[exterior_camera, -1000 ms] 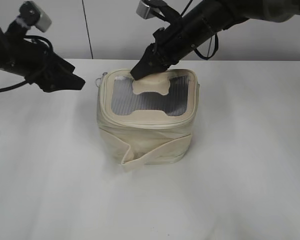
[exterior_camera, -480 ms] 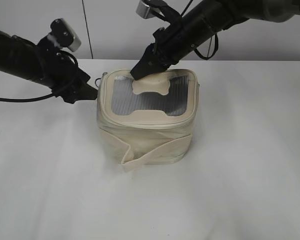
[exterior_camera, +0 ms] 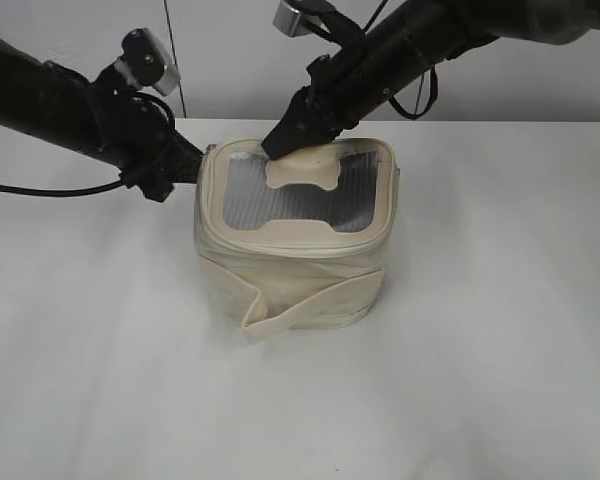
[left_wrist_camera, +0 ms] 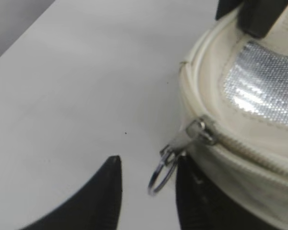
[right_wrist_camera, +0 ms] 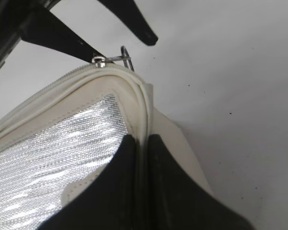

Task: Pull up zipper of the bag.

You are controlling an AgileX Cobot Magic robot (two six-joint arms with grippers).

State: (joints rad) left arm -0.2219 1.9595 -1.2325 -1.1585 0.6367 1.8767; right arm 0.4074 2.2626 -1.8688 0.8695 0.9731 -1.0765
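The cream bag (exterior_camera: 295, 270) stands mid-table, its cream top (exterior_camera: 280, 205) bearing a grey H-shaped mesh window. The zipper track (left_wrist_camera: 249, 152) runs round the top rim; its slider with a silver ring pull (left_wrist_camera: 163, 173) hangs at the far left corner, also seen in the right wrist view (right_wrist_camera: 126, 56). My left gripper (left_wrist_camera: 149, 191) is open, with the ring between its fingers, next to the right finger; it shows in the exterior view (exterior_camera: 185, 165) at the bag's left rim. My right gripper (right_wrist_camera: 143, 143) is shut on the bag's far rim (exterior_camera: 280, 145).
White tabletop (exterior_camera: 480, 350) all round the bag, a pale wall with a dark vertical seam (exterior_camera: 170, 60) behind. A cream strap band (exterior_camera: 310, 305) wraps the bag's front side.
My left arm has moved right to the bag's far left corner, bringing its open jaws around the ring pull. The right gripper and the bag have not moved.
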